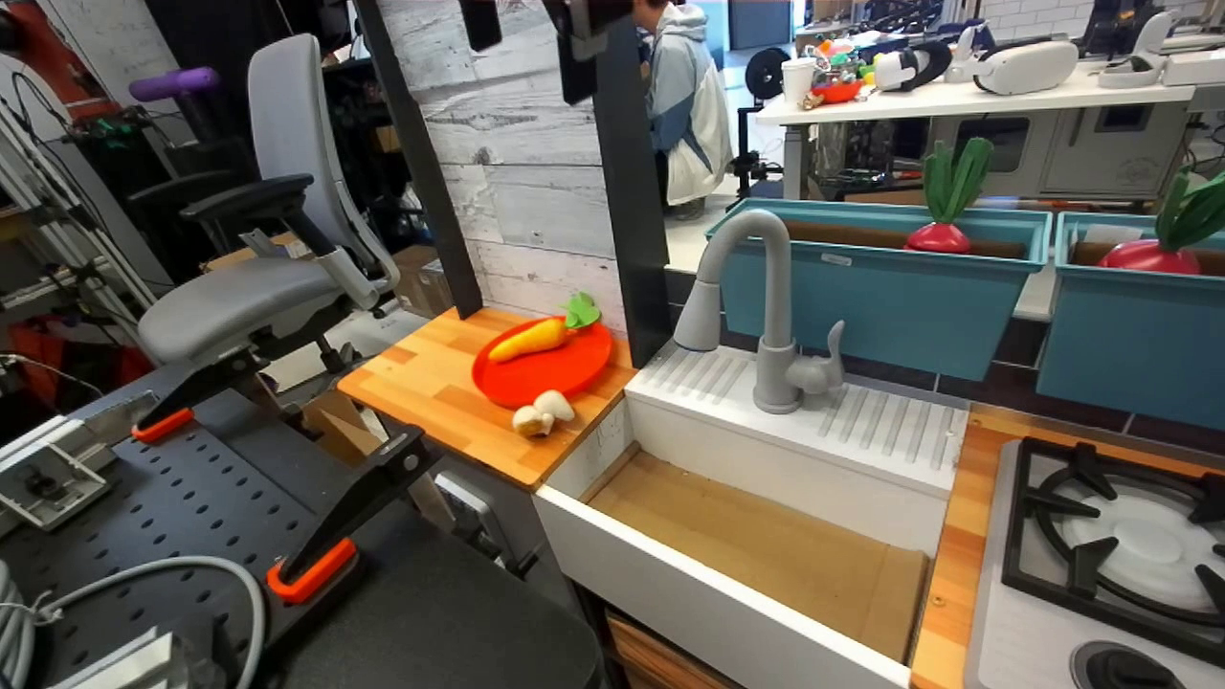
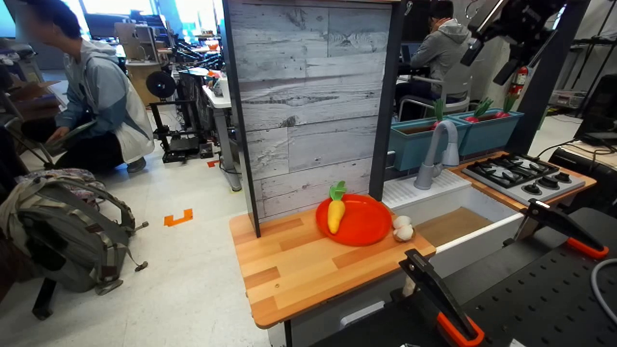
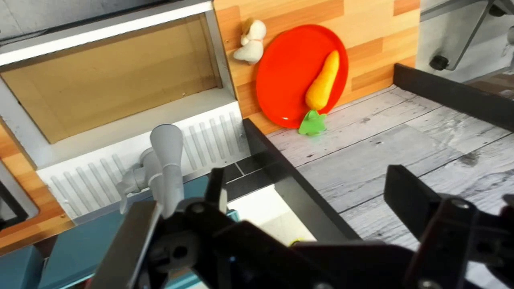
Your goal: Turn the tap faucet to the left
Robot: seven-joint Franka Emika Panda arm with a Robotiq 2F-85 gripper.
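Up high hangs the gripper (image 2: 483, 68), well clear of the faucet (image 1: 777, 306) in both exterior views, and look at those jaws: spread wide, nothing between them! Below, that faucet stands upright on the white ribbed deck (image 1: 909, 435) behind the basin (image 1: 794, 478), between the hob (image 1: 1034, 612) and the wooden tabletop (image 1: 421, 373) with its red plate (image 1: 555, 373). No contact, so I'd call this the approach, the turn itself not yet begun. And how might it handle? It looks like moulded plastic to me: light, stiff, hard-skinned, perhaps a touch slippery along that smooth arched neck (image 1: 779, 268). Best hold, I fancy, is out at the spout head (image 1: 701, 321) or near the crest of the neck, where a modest sideways push should carry plenty of leverage if the whole thing swivels on its base (image 1: 777, 394). Down low there'd be far less. And mind the lever (image 1: 835, 342), a thin little thing! It looks the most fragile part, so a clumsy knock there could do harm. In the wrist view the faucet sits off to one side of the gap between the jaws, so some lining up is called for. Gentle squeeze, then lead it round in an arc; a straight shove might slide off the neck, or tip the base if it's loosely fixed.
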